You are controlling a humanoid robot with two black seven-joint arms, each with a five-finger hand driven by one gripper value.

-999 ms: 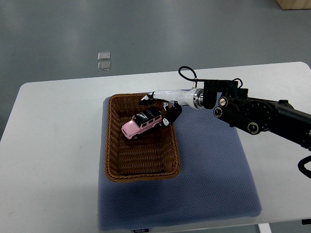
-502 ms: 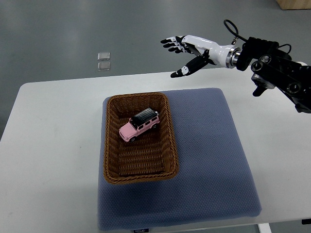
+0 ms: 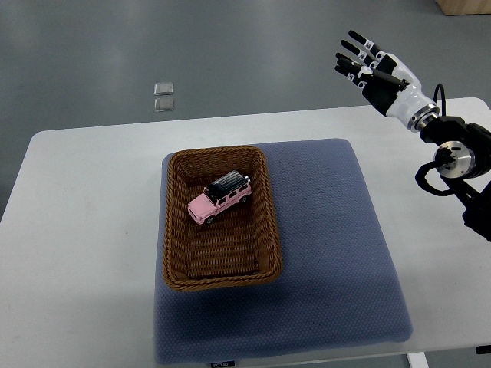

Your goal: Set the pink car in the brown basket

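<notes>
Pink car (image 3: 220,198), black-roofed, lies in brown basket (image 3: 175,230); right hand (image 3: 377,70) fingers spread.

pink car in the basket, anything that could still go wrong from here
Little, by the look of it. The pink car lies inside the brown basket, at an angle across its far half, and the right hand is open and well clear. The car has wheels, so a bump to the table might roll it, though the basket wall should hold it. The basket rests on a soft blue mat, so it could shift if nudged.
</notes>
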